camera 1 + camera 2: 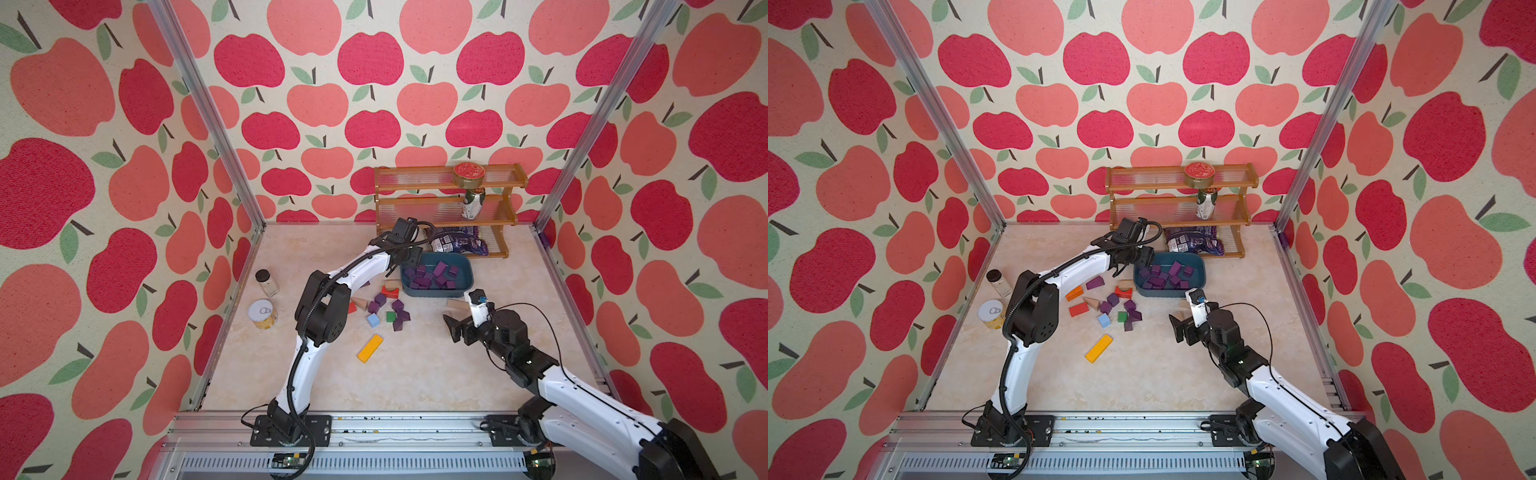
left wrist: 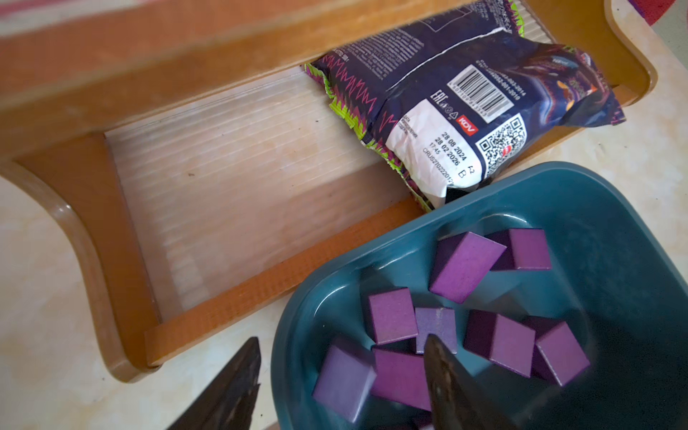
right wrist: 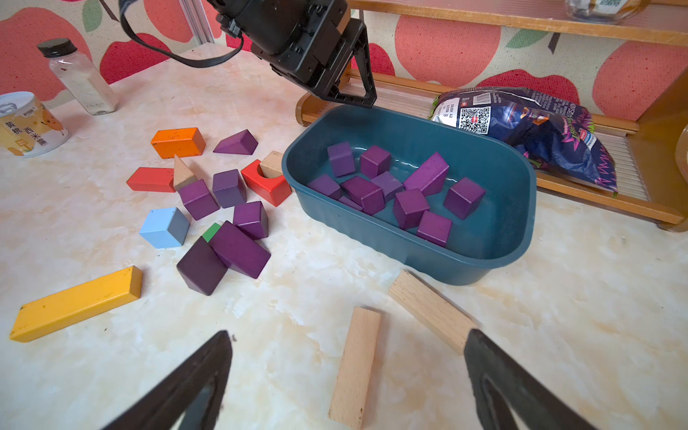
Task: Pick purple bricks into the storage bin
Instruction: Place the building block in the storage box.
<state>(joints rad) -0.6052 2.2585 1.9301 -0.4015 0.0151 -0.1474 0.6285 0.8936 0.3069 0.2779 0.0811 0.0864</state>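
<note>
The storage bin (image 1: pixel 436 293) (image 1: pixel 1169 291) (image 3: pixel 372 238) is a teal tub in front of the rack, and it holds several purple bricks (image 1: pixel 434 274) (image 1: pixel 1167 274) (image 3: pixel 409 206). My left gripper (image 1: pixel 409 259) (image 1: pixel 1144 259) (image 2: pixel 341 338) hangs open over the bin's left end (image 2: pixel 595 208). Below its jaws a blurred purple cube (image 2: pixel 344 387) lies in the bin, touching neither finger. Several more purple bricks (image 1: pixel 401 318) (image 1: pixel 1095 282) (image 3: pixel 238 249) lie loose on the table left of the bin. My right gripper (image 1: pixel 459 309) (image 3: pixel 348 334) stands open and empty, low over the table near the bin's front.
Two plain wood blocks (image 3: pixel 355 365) lie under the right gripper. Red, orange, light-blue (image 1: pixel 373 320), green and yellow blocks (image 1: pixel 370 348) mix with the loose purple ones. A wooden rack (image 1: pixel 449 195) with a snack bag (image 1: pixel 457 243) stands behind the bin. A bottle (image 1: pixel 266 282) and a tin (image 1: pixel 262 313) stand at the left.
</note>
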